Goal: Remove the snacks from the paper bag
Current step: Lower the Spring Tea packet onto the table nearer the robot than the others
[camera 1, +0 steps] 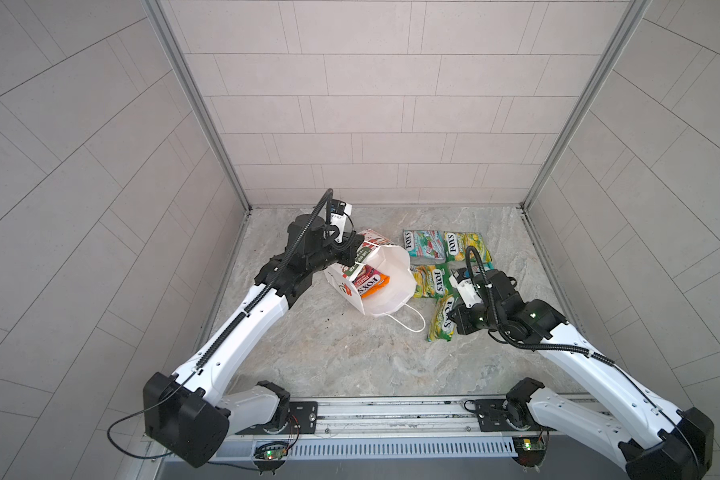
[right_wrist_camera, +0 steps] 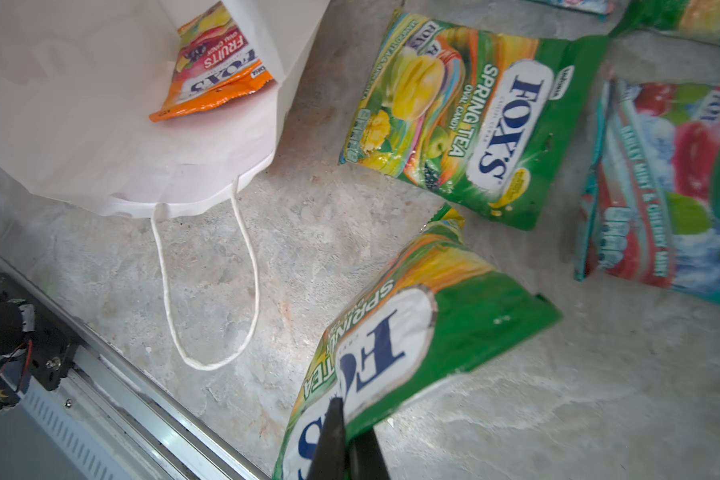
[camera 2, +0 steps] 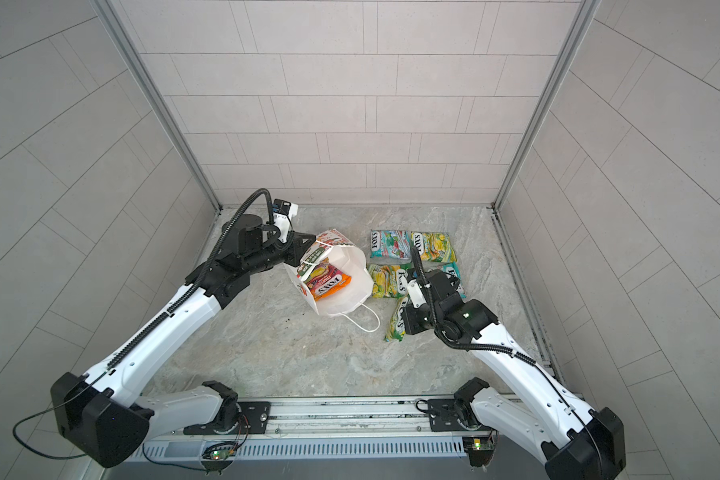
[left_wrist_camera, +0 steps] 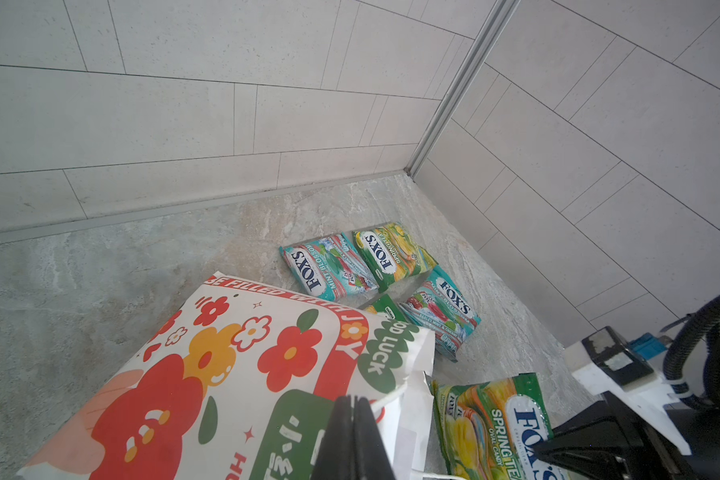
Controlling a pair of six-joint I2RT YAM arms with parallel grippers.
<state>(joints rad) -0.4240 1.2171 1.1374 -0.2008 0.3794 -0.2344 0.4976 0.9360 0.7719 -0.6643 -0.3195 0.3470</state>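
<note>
L gripper [left_wrist_camera: 353, 415] clamped on one paper bag [camera 1: 389, 291] cord handle. Bag's tipped over, centre of both top views, mouth open twd camera, other cord handle [camera 1: 410, 322] trailing on the table [camera 1: 329, 357]. One orange-purple packet [camera 1: 370, 284] inside!

R gripper [right_wrist_camera: 346, 432] pinching the near green-yellow packet [right_wrist_camera: 416, 332] by its edge, lower right of the bag.

Rest lie flat, upper right of bag:
- teal-red packet [camera 1: 422, 243]
- back green-yellow packet [camera 1: 464, 246]
- mid green-yellow packet [camera 1: 431, 281], just beside the bag
- 2nd teal-red packet [left_wrist_camera: 441, 316], mostly hidden behind R wrist in top views
</note>
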